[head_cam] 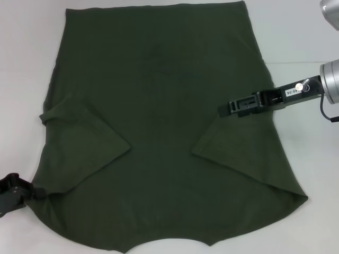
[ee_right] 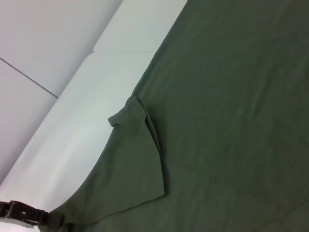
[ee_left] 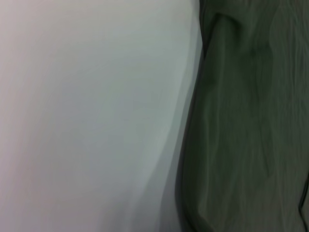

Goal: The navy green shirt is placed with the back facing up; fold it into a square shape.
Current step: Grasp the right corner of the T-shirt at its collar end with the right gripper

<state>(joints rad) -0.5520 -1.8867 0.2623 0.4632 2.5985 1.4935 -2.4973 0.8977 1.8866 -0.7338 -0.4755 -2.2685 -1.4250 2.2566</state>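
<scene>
The navy green shirt (head_cam: pixel 159 106) lies spread on the white table, plain side up, its collar at the near edge. Both sleeves are folded inward: the left sleeve (head_cam: pixel 85 143) and the right sleeve (head_cam: pixel 233 143). My left gripper (head_cam: pixel 29 191) sits at the near left shoulder corner, shut on the cloth, which draws to a point there. The right wrist view shows that left gripper (ee_right: pixel 48 218) at the shirt's (ee_right: pixel 231 96) edge. The left wrist view holds the shirt's (ee_left: pixel 251 121) slightly raised edge. My right gripper (head_cam: pixel 223 110) hovers over the shirt's right side, just beyond the folded right sleeve.
White table (head_cam: pixel 307 42) borders the shirt on the right and the left (ee_left: pixel 87 96). A seam in the table surface (ee_right: pixel 29 77) runs beyond the shirt's left side. The shirt's hem reaches the far edge of the head view.
</scene>
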